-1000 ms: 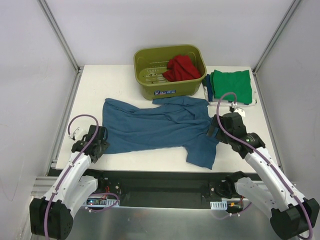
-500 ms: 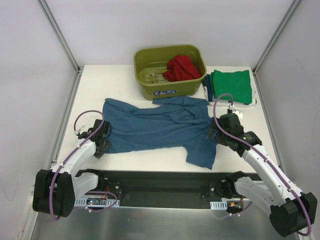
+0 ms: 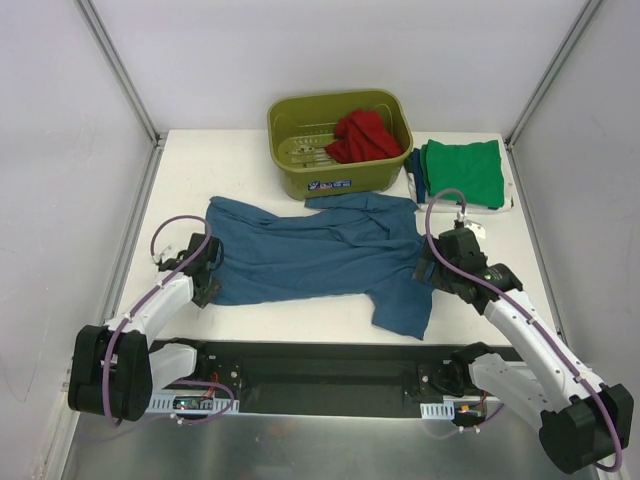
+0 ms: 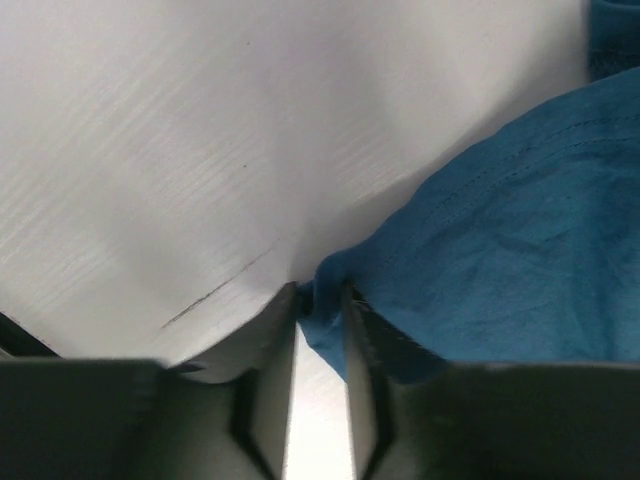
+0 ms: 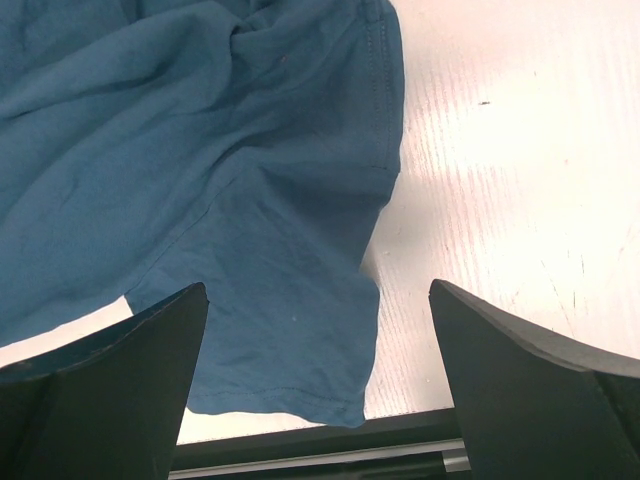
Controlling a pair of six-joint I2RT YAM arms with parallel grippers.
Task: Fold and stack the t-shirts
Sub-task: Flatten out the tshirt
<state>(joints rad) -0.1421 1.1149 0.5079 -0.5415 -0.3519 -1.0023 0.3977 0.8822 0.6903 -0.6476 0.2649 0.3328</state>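
L gripper sits low at the left edge of the teal t-shirt. Wrist view shows its fingers nearly together w/ a small bunched fold of the shirt's hem pinched btwn the tips, so it's gripping the cloth. Rest of the teal cloth spreads ahead and to the right of those fingers, w/ bare white table ahead and to their left. R gripper is at the shirt's right side, fingers spread wide, holding nothing. In its wrist view a sleeve w/ stitched hem lies ahead of and btwn the two fingers, more toward the finger on the view's left, w/ bare table ahead of the other finger. Can't tell if those tips touch cloth or table. The teal t-shirt lies spread out but wrinkled across the table's middle btwn the two grippers, one sleeve trailing toward the near edge just beside the R gripper. Beyond both grippers, at the table's far side, is an olive tub w/ the red t-shirt crumpled inside toward its right end. The teal shirt's far edge just reaches the tub's front wall. The green t-shirt lies folded right of the tub, well beyond the R gripper's fingers, w/ a strip of dark blue cloth showing along its left edge.
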